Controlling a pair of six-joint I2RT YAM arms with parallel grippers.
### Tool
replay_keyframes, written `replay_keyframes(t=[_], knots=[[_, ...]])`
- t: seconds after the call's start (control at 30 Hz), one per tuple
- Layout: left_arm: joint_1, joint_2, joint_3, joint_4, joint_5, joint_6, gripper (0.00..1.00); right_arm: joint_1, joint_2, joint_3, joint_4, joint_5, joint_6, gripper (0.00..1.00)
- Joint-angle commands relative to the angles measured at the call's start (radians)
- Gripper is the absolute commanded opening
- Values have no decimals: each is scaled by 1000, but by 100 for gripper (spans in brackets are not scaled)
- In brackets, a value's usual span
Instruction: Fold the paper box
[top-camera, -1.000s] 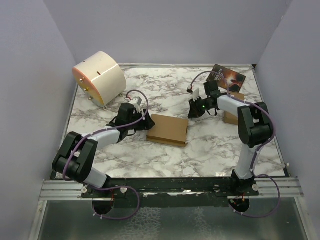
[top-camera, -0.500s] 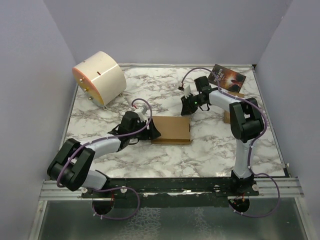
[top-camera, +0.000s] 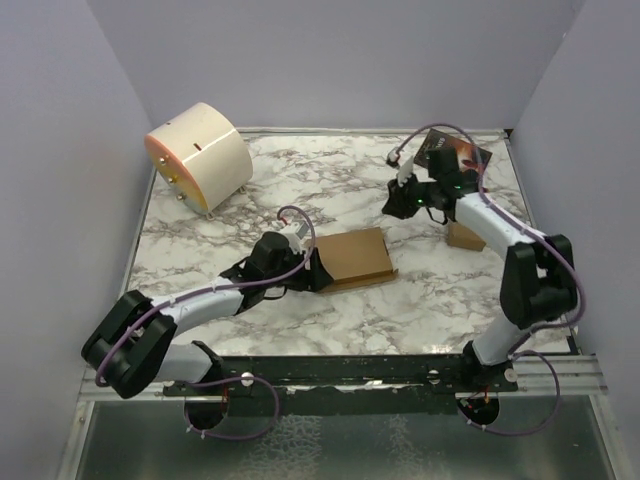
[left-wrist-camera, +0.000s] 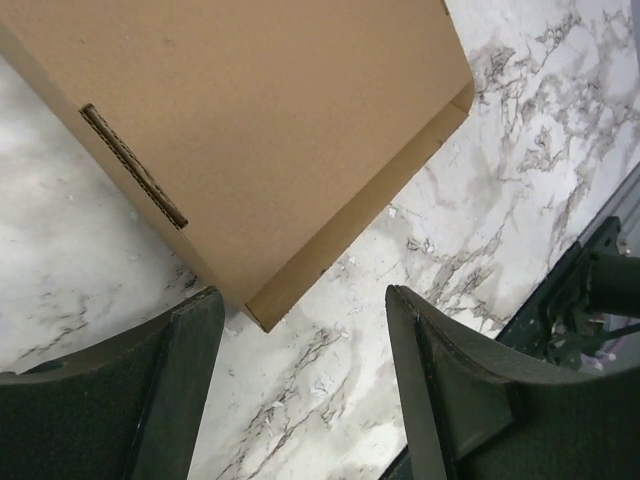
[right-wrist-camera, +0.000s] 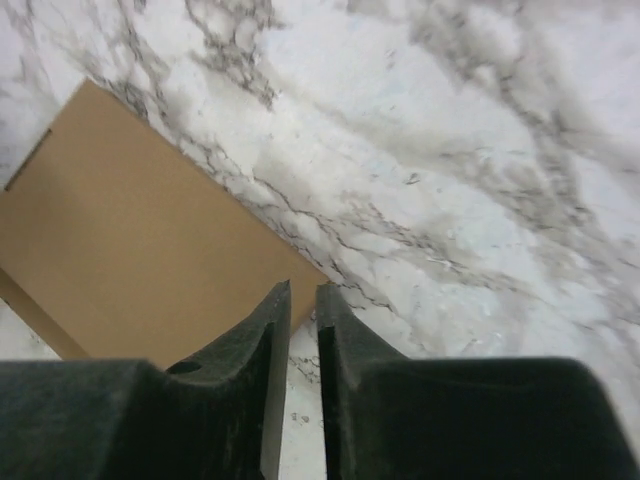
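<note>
Got the left gripper (left-wrist-camera: 300, 298) spread wide, nothing clamped, a corner of the paper box (left-wrist-camera: 270, 120) sitting right in the gap. Got the right gripper (right-wrist-camera: 303, 290) pinched almost shut on nothing, hanging over the worktop (top-camera: 440, 290) toward the far right corner. Found the paper box closed flat, mid-worktop, slightly nearer the front edge.

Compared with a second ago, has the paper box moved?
Yes. The paper box has slid a little rightward and turned, away from the cream drum and nearer the smaller cardboard box.
</note>
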Motion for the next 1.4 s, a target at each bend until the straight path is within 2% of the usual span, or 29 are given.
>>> replay_keyframes(t=[0.0,0.1,0.17,0.23,0.37,0.47,0.53,0.63,0.87,1.03,1.27,1.37], knots=[[-67,-174,6,-61,-163,146,68,-85,-222,-160,150,-98,22,27],[-127,-296,-9,-21,-208,302,70,-139,-327,-295,210,-234,108,63],[-172,-329,-23,34,-213,436,72,-159,-345,-367,207,-344,155,76],[-227,-309,-12,53,-199,606,74,-190,-329,-393,185,-436,212,79],[-328,-185,97,-72,-145,1007,82,-257,-283,-444,173,-567,320,79],[-335,-127,103,-116,-100,1271,84,-267,-314,-530,282,-533,432,77],[-334,-93,88,-98,-97,1374,85,-267,-344,-587,354,-454,509,74],[-318,-14,115,-86,-97,1422,85,-268,-370,-616,365,-372,538,72],[-294,156,165,-39,-47,1442,85,-268,-341,-636,339,-329,513,67],[-293,201,152,11,-70,1420,85,-268,-345,-635,310,-300,495,64],[-291,238,132,73,-100,1406,83,-266,-324,-590,134,-252,463,57],[-291,249,133,83,-100,1401,81,-208,-349,-597,133,-205,475,55]])
